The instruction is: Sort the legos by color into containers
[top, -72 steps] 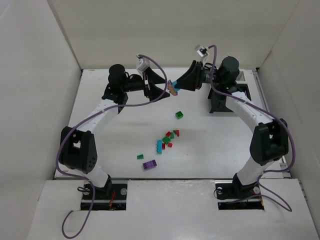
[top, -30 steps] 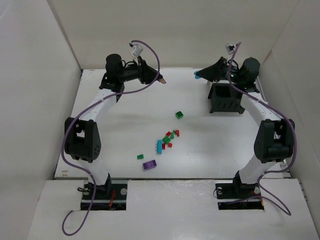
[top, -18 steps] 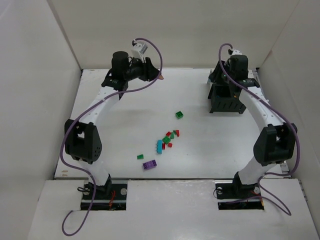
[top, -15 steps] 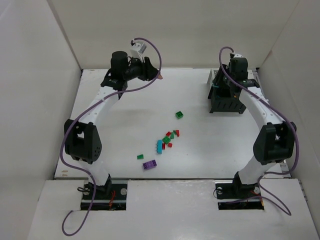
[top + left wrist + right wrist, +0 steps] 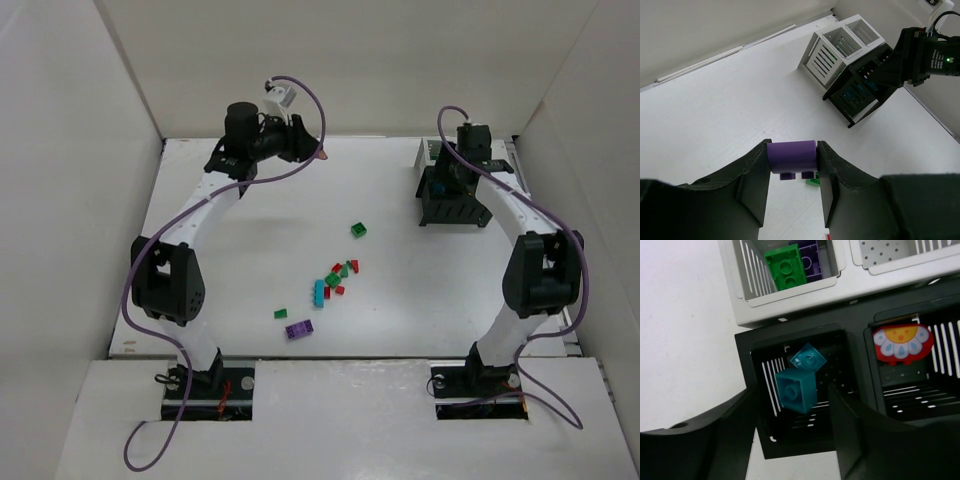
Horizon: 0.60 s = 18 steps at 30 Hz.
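Observation:
My left gripper (image 5: 793,165) is shut on a purple lego (image 5: 792,155) and holds it high over the far middle of the table; in the top view it is the left gripper (image 5: 318,154). The containers (image 5: 455,192) stand at the far right: two white bins (image 5: 840,46) behind two black bins (image 5: 863,91). My right gripper (image 5: 793,407) hangs open over the left black bin (image 5: 752,371). A teal lego (image 5: 796,389) is loose between its fingers, touching neither. A second teal piece (image 5: 808,359) lies in that bin.
Loose legos lie mid-table: a green one (image 5: 358,230), a mixed red and green cluster (image 5: 340,275), a teal one (image 5: 319,292), a small green one (image 5: 281,313) and a purple one (image 5: 298,328). One white bin holds a green brick (image 5: 786,267) and a purple brick (image 5: 812,254). The right black bin holds a red flower-shaped piece (image 5: 902,342).
My right arm swung over the containers and its jaws opened, letting go of the teal lego above the black bin. The left gripper closed on the purple lego and moved back with it.

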Available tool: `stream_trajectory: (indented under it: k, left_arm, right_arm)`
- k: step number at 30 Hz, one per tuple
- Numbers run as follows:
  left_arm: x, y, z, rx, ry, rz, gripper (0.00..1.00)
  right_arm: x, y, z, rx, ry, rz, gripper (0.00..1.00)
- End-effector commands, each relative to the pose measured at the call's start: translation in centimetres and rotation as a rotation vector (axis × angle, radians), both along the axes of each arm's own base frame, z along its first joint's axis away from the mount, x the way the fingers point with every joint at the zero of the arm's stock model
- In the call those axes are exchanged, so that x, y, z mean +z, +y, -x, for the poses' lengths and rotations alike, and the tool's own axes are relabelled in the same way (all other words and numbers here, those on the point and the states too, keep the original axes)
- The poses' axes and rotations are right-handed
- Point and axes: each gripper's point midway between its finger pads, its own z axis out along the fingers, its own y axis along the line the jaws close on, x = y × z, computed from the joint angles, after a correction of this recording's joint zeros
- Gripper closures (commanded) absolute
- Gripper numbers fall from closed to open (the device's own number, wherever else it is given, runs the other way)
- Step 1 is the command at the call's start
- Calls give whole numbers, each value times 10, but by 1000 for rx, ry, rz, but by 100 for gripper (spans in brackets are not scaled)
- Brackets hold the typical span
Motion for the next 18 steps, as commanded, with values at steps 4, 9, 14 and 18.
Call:
stream_trajectory:
  k: [4,9,14,18]
  left_arm:
    - [37,-13,4,-54,-85,39,100]
    - [48,-23,18,-155,-113,79,100]
    - [57,-34,28,-252,-122,129,100]
    - [73,-48,51,-400,-159,207,100]
  right_arm:
    - [40,-6,1,17,-91,43,33]
    - [74,21,1,222,-224,15,33]
    - [114,82,20,638,-420,-38,31]
    - [145,135,43,926,-531,-134,31]
